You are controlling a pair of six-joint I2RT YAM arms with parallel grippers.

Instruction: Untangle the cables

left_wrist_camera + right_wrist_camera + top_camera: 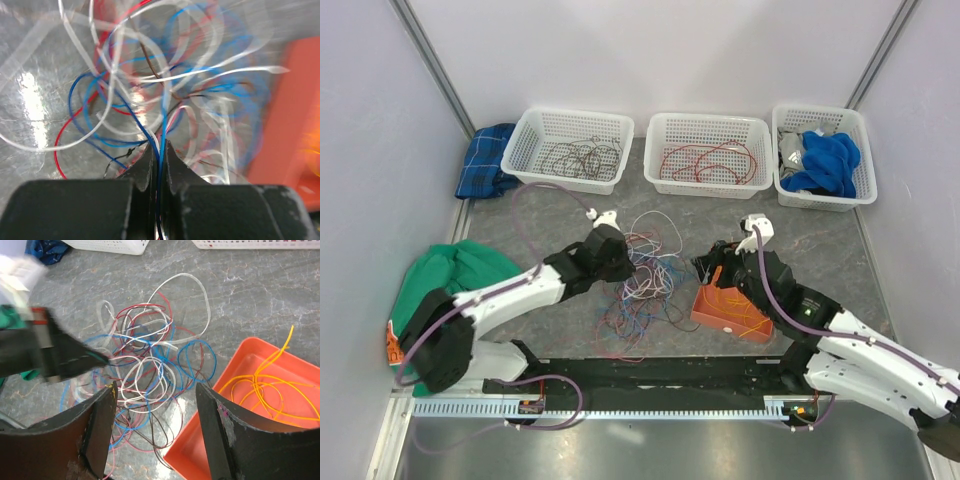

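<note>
Left edge: green cloth (pixel 455 272). Far-left corner: white basket (pixel 575 114), which held dark wires. Your left gripper (pixel 159 159), fingers pressed together, pinched a blue wire (pixel 163 115) of the cables (pixel 645 285). These lay tangled mid-desk, towards the near edge. Your right gripper (pixel 156 390), fingers spread, hung above the tangle's right side. Just right of the tangle: orange tray (pixel 295 450), which held yellow wires (pixel 270 385).

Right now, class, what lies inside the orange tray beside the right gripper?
Loose loops of yellow-orange wire lie inside the orange tray. Its near corner is hidden behind a finger of the right gripper, so anything there cannot be seen.
</note>
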